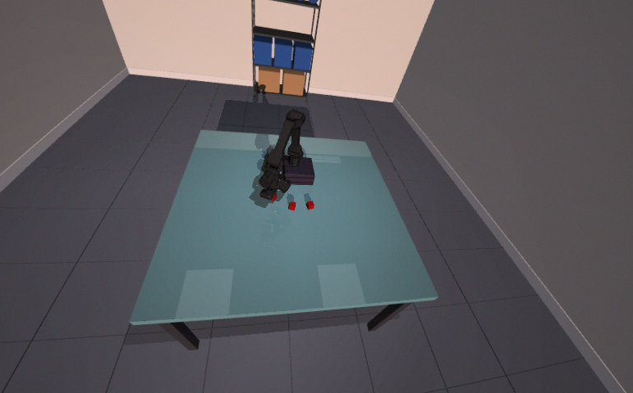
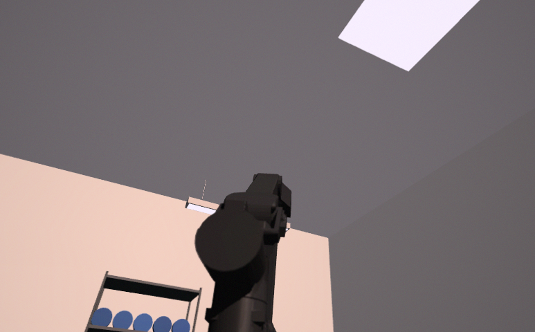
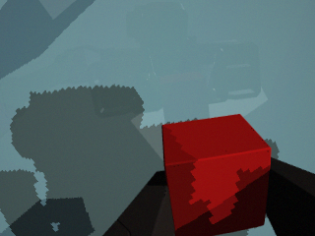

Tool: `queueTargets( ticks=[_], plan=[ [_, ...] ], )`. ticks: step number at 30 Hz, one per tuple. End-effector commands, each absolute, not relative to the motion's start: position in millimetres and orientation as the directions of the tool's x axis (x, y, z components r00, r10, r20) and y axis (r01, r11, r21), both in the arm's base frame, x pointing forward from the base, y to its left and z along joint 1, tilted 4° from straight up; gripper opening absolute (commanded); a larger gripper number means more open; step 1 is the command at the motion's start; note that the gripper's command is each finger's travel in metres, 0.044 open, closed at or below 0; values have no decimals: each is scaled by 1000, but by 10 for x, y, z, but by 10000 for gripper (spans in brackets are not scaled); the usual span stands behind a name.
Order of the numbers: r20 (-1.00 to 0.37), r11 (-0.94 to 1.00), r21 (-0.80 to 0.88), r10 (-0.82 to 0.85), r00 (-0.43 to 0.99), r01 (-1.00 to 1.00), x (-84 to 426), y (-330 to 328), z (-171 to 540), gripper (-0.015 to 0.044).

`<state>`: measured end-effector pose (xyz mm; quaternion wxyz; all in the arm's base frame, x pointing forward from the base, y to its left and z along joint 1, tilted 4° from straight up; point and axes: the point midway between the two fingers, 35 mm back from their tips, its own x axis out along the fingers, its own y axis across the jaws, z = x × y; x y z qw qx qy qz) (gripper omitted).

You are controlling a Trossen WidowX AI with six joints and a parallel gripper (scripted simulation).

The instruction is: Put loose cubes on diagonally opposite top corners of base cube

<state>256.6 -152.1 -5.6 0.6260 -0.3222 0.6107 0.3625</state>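
Observation:
My gripper [image 3: 212,175] [image 1: 273,195] is shut on a red cube [image 3: 217,167] [image 1: 274,198], with one dark finger on each side of it in the wrist view. The top view shows the cube partly hidden by the gripper; whether it touches the table cannot be told. A second red cube [image 1: 292,206] sits on the table to the right of the gripper. A third red cube [image 1: 310,205] sits further right, apart from the second. The three look alike, so I cannot tell which is the base cube. The exterior view shows no cubes.
The pale teal table [image 1: 241,243] carries the cubes. A dark purple block [image 1: 300,170] stands by the arm's base, behind the two cubes on the right. The black arm [image 1: 282,141] [image 2: 228,242] reaches toward the left cube. A shelf rack [image 1: 282,33] stands at the far wall.

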Motion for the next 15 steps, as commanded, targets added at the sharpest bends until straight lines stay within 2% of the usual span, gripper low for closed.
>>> queueTargets(
  ticks=[1, 15],
  plan=[
    [-998, 527, 37, 55, -9, -849, 2570, -1541, 83, 105],
    [-998, 524, 37, 55, -10, -851, 2544, -1545, 534, 105]
  ],
)
